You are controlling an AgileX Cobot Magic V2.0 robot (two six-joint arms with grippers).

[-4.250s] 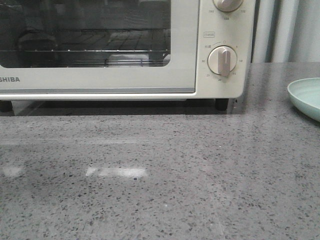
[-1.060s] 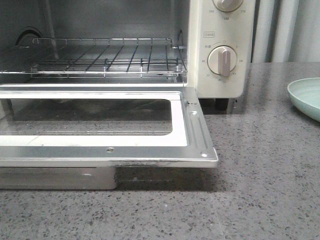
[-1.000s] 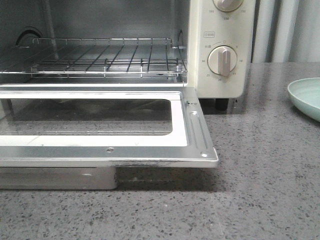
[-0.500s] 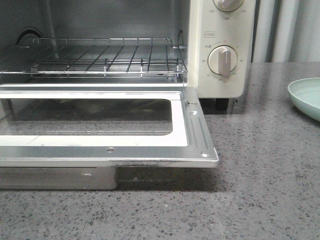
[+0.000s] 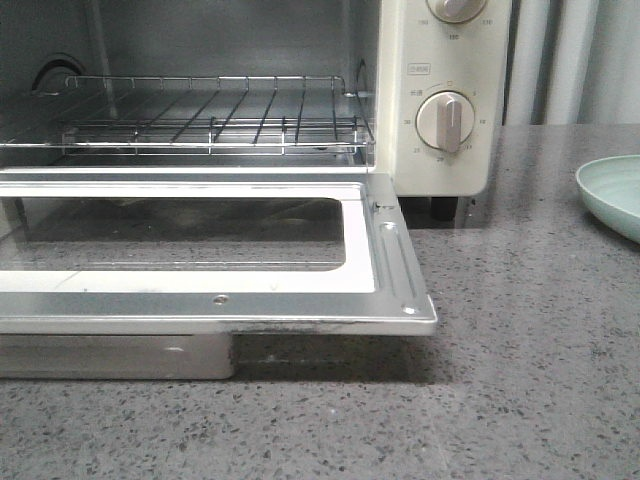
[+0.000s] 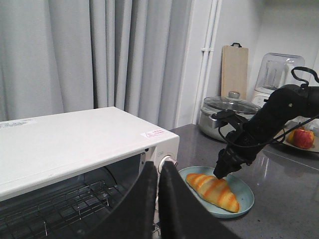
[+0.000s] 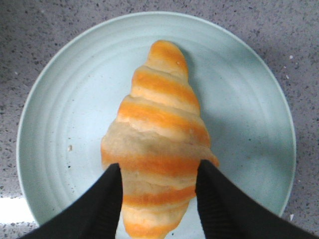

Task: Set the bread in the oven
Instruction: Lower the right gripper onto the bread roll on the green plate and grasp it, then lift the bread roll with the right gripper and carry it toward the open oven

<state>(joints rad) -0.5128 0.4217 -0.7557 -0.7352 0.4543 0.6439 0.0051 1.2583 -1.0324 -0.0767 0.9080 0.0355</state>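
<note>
The cream-white oven [image 5: 445, 50] stands with its glass door [image 5: 390, 265] dropped flat and its wire rack [image 5: 200, 115] bare. The bread [image 7: 159, 134], golden-orange with cream stripes, lies on a pale green plate [image 7: 60, 129] to the oven's right; the plate's rim [image 5: 610, 195] shows in the front view. My right gripper [image 7: 158, 167] is open, with a finger at each side of the bread's wide part. The left wrist view also shows the bread [image 6: 213, 189], the right gripper [image 6: 223, 172] over it and the oven [image 6: 75, 139]. My left gripper [image 6: 158, 167] is shut and empty, near the oven's front.
Grey speckled counter [image 5: 520, 400] runs in front of the open door. Behind the plate [image 6: 245, 191] stand a lidded pot [image 6: 227, 112], a wooden board [image 6: 234, 69], a blender [image 6: 273, 74] and an apple [image 6: 301, 138]. Curtains hang at the back.
The oven door, shut 14.2 s ago, now lies open and flat. Over the last second the front view shows nothing moving.
</note>
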